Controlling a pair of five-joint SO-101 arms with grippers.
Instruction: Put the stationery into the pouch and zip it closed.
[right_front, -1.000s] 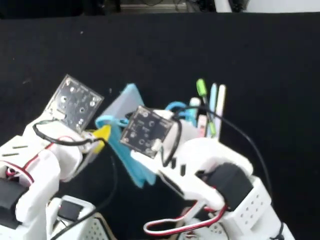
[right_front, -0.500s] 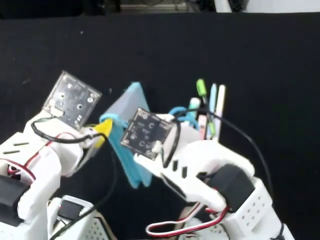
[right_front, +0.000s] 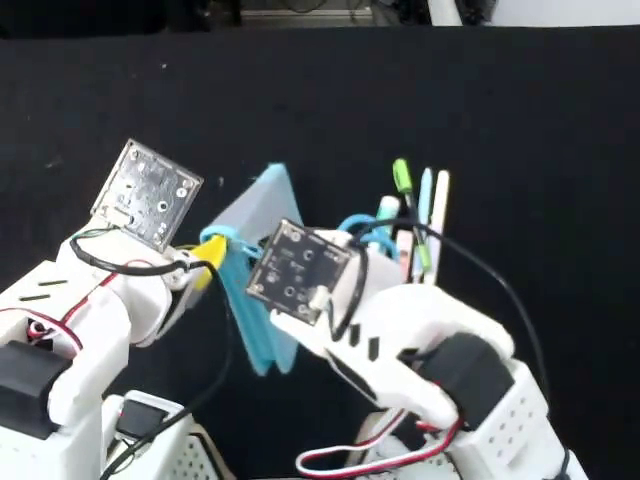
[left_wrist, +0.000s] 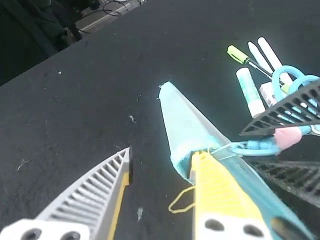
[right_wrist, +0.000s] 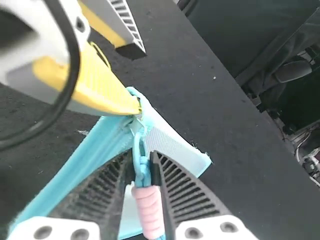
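The pouch (right_front: 255, 320), light blue with a mesh side, is hanging above the black table (right_front: 500, 100) between the two arms, with one narrow end pointing away from them and its zipper edge turned upward. The left gripper (left_wrist: 162, 152) is standing with its jaws spread wide: the yellow finger (left_wrist: 220, 200) is touching the near end of the pouch at the zipper, while the grey finger (left_wrist: 100, 200) is hanging well apart over bare table. The right gripper (right_wrist: 142, 156) is pinching the zipper pull (right_wrist: 141, 167), a blue cord loop carrying a pink bead (right_wrist: 147, 205), with its black ribbed jaws pressed together on the cord just beside the yellow fingertip. The stationery (right_front: 415, 220) is lying outside the pouch on the table, just beside the right arm: a green highlighter (left_wrist: 237, 54), a glue stick (left_wrist: 249, 90), two pale pens (left_wrist: 265, 52) and blue-handled scissors (left_wrist: 295, 77) are resting close together in a bunch, partly hidden behind the right gripper in the left wrist view.
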